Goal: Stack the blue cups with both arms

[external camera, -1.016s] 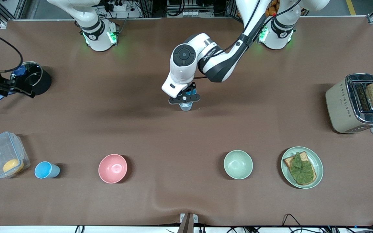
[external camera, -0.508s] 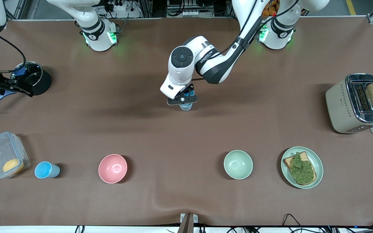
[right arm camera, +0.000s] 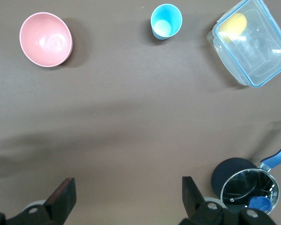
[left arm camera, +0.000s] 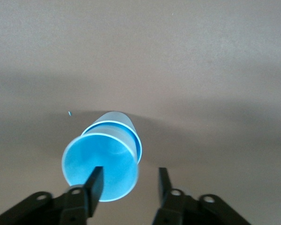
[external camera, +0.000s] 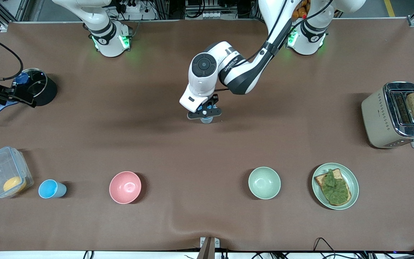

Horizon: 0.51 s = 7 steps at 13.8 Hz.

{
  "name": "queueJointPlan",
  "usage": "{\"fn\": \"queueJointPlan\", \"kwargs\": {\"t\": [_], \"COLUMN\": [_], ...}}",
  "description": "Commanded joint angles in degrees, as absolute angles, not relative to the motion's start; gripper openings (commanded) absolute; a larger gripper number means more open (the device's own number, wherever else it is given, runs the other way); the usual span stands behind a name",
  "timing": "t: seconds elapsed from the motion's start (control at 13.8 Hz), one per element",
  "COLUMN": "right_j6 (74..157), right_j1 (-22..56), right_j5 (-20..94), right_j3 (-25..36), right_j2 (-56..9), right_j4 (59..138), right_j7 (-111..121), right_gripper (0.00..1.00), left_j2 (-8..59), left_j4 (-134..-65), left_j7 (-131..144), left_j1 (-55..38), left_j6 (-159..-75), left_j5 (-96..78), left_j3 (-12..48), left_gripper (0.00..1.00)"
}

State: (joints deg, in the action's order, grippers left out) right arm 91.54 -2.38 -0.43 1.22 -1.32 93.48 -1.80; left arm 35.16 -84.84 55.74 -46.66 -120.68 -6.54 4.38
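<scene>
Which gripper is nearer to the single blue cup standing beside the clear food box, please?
The right gripper. It hangs open above the black pot, at the cup's end of the table. The left gripper is over the stacked cups at mid-table.

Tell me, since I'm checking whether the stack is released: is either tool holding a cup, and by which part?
Neither. The left tool stands open over the stacked blue cups, one finger inside the rim; the right tool is open and empty.

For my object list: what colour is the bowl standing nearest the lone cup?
Pink; the bowl shows best in the front view, beside the blue cup.
</scene>
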Motion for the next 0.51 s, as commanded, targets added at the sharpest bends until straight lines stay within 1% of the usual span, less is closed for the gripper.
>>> {"fn": "queueJointPlan", "kwargs": {"t": [0.0, 0.15, 0.22, 0.44], "right_j6": [91.1, 91.1, 91.4, 91.1], "right_j1": [-2.7, -2.7, -2.7, -2.6], "right_j5": [0.5, 0.8, 0.8, 0.7], "right_j3": [0.6, 0.6, 0.6, 0.6], "right_j2": [-0.2, -0.2, -0.2, -0.2], "right_j4": [94.2, 94.2, 94.2, 94.1], "right_j7": [-2.0, -2.0, -2.0, -1.9], "right_gripper": [1.0, 1.0, 1.0, 1.0], "left_j2": [33.7, 30.5, 28.8, 23.3], "left_j4": [-83.8, -84.4, -84.6, -85.2], "left_j7": [56.1, 56.0, 56.1, 55.6], "left_j1": [-46.8, -44.2, -43.0, -38.4], "left_j6": [-119.7, -118.4, -116.3, -104.4], "left_j5": [-4.8, -3.6, -3.4, -0.7], "left_j3": [3.3, 3.3, 3.4, 3.9], "left_gripper": [1.0, 1.0, 1.0, 1.0]}}
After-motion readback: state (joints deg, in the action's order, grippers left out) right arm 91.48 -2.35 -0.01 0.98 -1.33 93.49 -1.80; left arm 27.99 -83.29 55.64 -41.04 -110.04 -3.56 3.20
